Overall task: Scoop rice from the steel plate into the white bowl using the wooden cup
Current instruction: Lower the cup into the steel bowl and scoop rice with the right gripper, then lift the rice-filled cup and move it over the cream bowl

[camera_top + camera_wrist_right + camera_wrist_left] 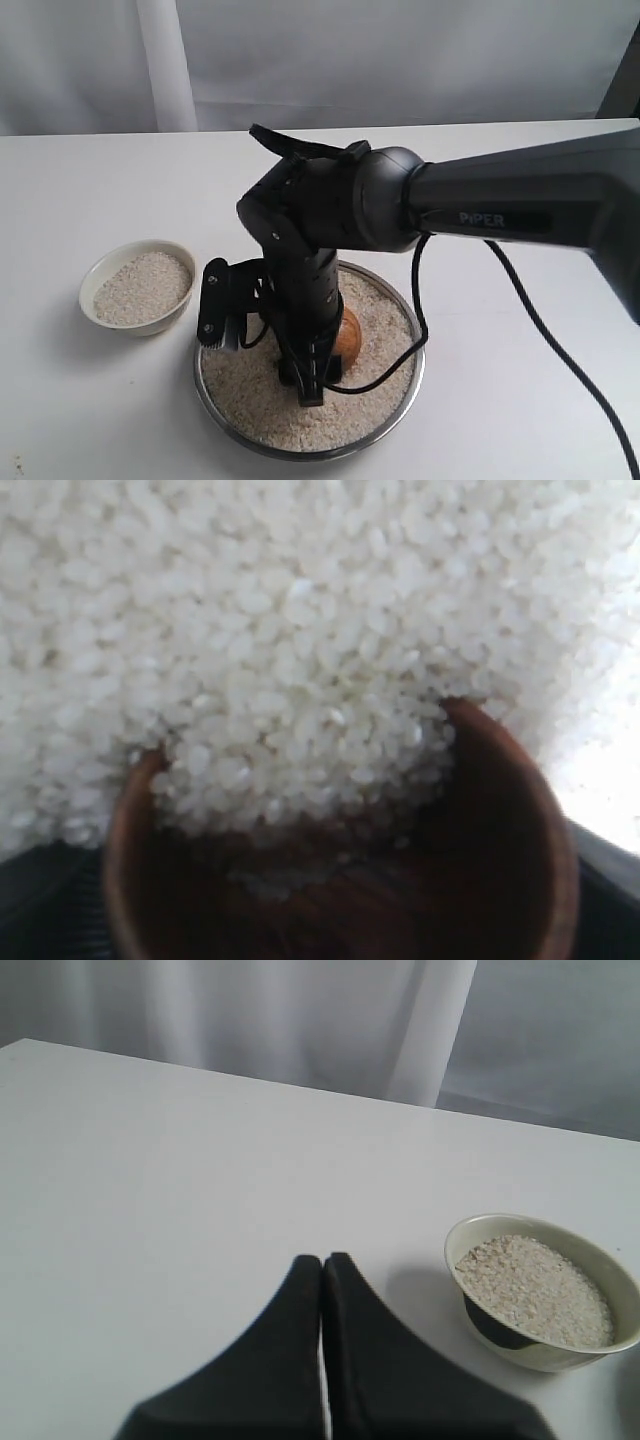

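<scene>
The steel plate (414, 372) holds a wide bed of rice (258, 402). My right gripper (312, 385) points down into the plate, shut on the wooden cup (347, 338). In the right wrist view the cup (520, 820) lies tilted with its mouth pushed into the rice (300, 630), and grains spill over its rim into the dark inside. The white bowl (97, 272) stands left of the plate, filled with rice. In the left wrist view my left gripper (322, 1260) is shut on nothing above bare table, with the bowl (545, 1362) off to one side.
A black cable (545, 325) trails from the right arm across the white table (520, 420) and loops over the plate's right side. A pale curtain (320, 60) hangs behind the table's far edge.
</scene>
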`<action>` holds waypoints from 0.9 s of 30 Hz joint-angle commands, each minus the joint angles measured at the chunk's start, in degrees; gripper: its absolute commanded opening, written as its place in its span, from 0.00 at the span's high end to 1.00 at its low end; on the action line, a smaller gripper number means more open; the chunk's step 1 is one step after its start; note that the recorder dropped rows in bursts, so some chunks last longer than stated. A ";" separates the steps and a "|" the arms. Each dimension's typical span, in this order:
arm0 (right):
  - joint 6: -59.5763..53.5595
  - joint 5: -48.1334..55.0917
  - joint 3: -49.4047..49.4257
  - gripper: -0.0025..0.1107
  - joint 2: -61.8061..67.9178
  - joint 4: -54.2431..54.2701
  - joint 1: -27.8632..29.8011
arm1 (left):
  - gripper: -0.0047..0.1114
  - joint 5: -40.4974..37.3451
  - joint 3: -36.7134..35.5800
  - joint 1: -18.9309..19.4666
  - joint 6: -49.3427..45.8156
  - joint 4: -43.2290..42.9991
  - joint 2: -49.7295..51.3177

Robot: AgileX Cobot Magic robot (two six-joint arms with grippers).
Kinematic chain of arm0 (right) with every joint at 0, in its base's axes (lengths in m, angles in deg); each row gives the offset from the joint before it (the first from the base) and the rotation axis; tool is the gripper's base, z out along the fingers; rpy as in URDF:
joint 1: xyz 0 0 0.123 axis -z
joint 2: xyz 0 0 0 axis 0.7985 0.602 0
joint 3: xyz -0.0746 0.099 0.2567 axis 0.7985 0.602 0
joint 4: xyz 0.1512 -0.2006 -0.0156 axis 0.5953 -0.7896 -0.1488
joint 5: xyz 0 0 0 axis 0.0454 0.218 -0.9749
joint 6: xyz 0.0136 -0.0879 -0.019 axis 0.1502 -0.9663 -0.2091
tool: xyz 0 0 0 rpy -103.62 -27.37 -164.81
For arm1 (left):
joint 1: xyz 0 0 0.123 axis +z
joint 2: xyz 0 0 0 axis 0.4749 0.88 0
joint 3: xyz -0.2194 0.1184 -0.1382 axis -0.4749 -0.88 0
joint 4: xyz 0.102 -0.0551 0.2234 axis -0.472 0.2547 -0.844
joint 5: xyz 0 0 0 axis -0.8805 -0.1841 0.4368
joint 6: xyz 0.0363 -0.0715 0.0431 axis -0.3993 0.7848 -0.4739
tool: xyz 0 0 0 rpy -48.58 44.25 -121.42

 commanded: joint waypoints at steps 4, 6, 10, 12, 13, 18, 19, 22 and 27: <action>-1.97 -4.54 1.48 0.98 -2.43 2.97 0.79 | 0.96 0.34 0.20 -0.37 0.10 0.33 0.02; -2.79 -5.03 1.88 0.98 -3.15 5.03 1.27 | 0.96 0.34 0.20 -0.37 0.10 0.33 0.02; -2.92 -4.93 1.88 0.98 -4.03 6.96 2.42 | 0.96 0.34 0.20 -0.37 0.10 0.33 0.02; -2.92 -4.93 1.88 0.98 -4.42 7.09 2.64 | 0.96 0.34 0.20 -0.37 0.10 0.33 0.02; -2.92 -4.93 1.88 0.98 -4.70 7.20 2.77 | 0.96 0.34 0.20 -0.37 0.10 0.33 0.02; -5.33 -5.76 2.50 0.98 -7.02 9.60 3.96 | 0.96 0.34 0.20 -0.37 0.10 0.33 0.02; -5.90 -6.87 3.39 0.98 -7.74 10.15 4.21 | 0.96 0.34 0.20 -0.37 0.10 0.33 0.02; -6.66 -15.89 10.37 0.98 -12.54 13.54 6.70 | 0.96 0.34 0.20 -0.37 0.10 0.33 0.02; -17.93 -40.73 25.73 0.98 -21.40 36.11 9.88 | 0.96 0.34 0.20 -0.37 0.10 0.33 0.02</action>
